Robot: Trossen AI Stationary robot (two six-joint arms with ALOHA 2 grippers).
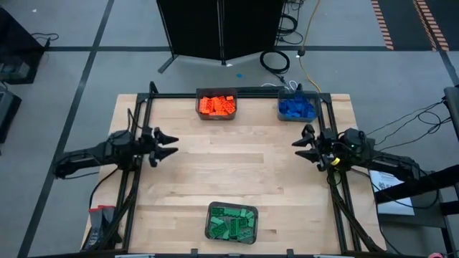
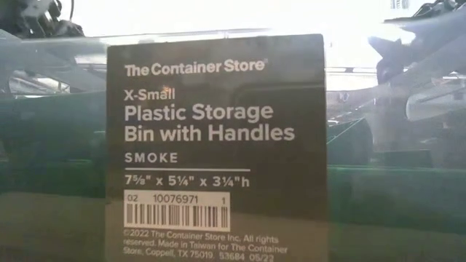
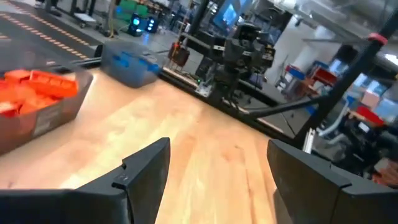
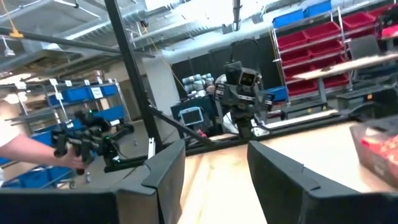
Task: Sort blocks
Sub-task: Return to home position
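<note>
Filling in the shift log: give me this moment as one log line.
left gripper: open, empty | right gripper: open, empty | orange blocks: top-left bin | blue blocks: top-right bin | green blocks: bottom bin

Wooden table (image 1: 237, 172), grey bins (image 1: 198, 105), product label (image 2: 215, 145)

Both arms raised, left end effector (image 1: 173, 144) spread apart, right end effector (image 1: 300, 144) likewise, pointing inward

Wooden table (image 1: 237, 161), light plank top: three items on the surface.
First smoke-grey plastic bin (image 1: 216, 117) about mid far edge; second bin (image 1: 297, 118) beside the far right corner; third bin (image 1: 231, 241) at mid near edge.
</note>
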